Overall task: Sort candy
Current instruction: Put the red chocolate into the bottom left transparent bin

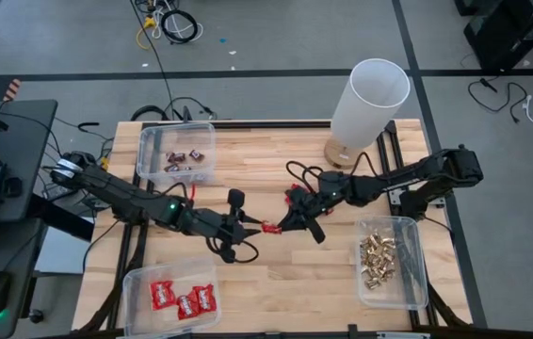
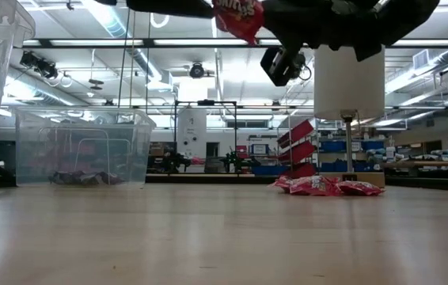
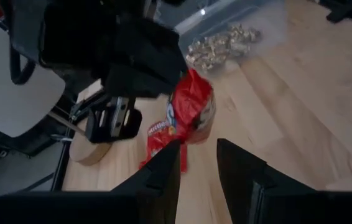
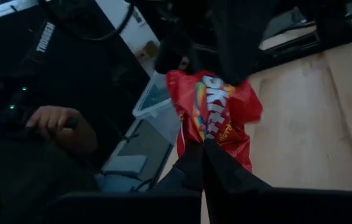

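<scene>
A shiny red candy packet [image 1: 269,227] hangs in the air over the table's middle, between my two grippers; it also shows at the top of the low view [image 2: 240,17]. My right gripper [image 4: 204,163] is shut on it. My left gripper [image 3: 198,171] is open, with one finger on either side of the packet's free end [image 3: 182,155]; whether they touch it I cannot tell. Several more red packets [image 2: 319,186] lie in a heap on the table under the right arm [image 1: 295,195]. My right gripper pinches one end of the red packet [image 4: 208,142] between its two fingers. It comes roughly level from the table's right side. The packet is lifted clear of the table and sticks out toward my left gripper, crumpled.
A clear bin with dark mini bars [image 1: 177,155] stands far left, a bin with red packets [image 1: 172,299] near left, a bin with gold-foil pieces [image 1: 386,261] near right. A white cylinder on a wooden foot [image 1: 368,102] stands at the back. A person's hand [image 4: 61,127] shows beyond the table.
</scene>
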### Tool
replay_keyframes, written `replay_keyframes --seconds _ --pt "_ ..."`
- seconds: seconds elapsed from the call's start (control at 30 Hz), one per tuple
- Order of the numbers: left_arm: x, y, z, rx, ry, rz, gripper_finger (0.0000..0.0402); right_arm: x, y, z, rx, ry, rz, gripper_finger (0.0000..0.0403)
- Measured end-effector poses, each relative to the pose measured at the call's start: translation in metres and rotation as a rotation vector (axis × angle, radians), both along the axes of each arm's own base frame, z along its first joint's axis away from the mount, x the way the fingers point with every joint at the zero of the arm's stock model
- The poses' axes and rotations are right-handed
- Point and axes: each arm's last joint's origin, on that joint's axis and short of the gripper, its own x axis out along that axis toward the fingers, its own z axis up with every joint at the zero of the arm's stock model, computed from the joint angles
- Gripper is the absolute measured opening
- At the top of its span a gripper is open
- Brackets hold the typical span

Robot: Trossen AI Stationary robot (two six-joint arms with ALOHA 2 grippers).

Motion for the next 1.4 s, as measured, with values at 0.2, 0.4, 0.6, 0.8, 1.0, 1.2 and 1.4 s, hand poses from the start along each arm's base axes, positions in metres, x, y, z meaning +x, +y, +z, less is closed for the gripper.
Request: replay_keyframes --seconds 0.2,0.4,0.6,0.8,1.0,1.2,1.4 --pt "0.003 0.005 0.003 -0.023 -0.033 0.023 0.0107 0.000 -0.004 0.000 -0.011 -0.007 0.007 0.0000" --pt "0.006 0.013 0.004 -0.080 -0.046 0.066 0.0107 0.000 -0.004 0.000 -0.008 -0.006 0.014 0.0000" --pt "0.008 0.014 0.004 -0.139 -0.033 -0.049 0.0107 0.000 -0.007 0.000 -0.016 -0.010 0.008 0.0000" --pt "0.009 0.017 0.004 -0.157 -0.030 -0.073 0.0107 0.000 -0.014 0.000 -0.029 -0.017 -0.020 0.0000" --pt "0.008 0.017 0.003 -0.150 -0.015 -0.057 0.0084 0.001 -0.018 0.000 -0.047 -0.033 -0.029 0.0000" --pt "0.007 0.018 0.002 -0.155 -0.009 -0.019 0.0013 0.001 -0.018 0.000 -0.059 -0.039 -0.027 0.0000" --pt "0.007 0.019 0.001 -0.165 -0.018 0.049 0.0002 0.001 -0.018 0.000 -0.087 -0.054 -0.023 0.0002"
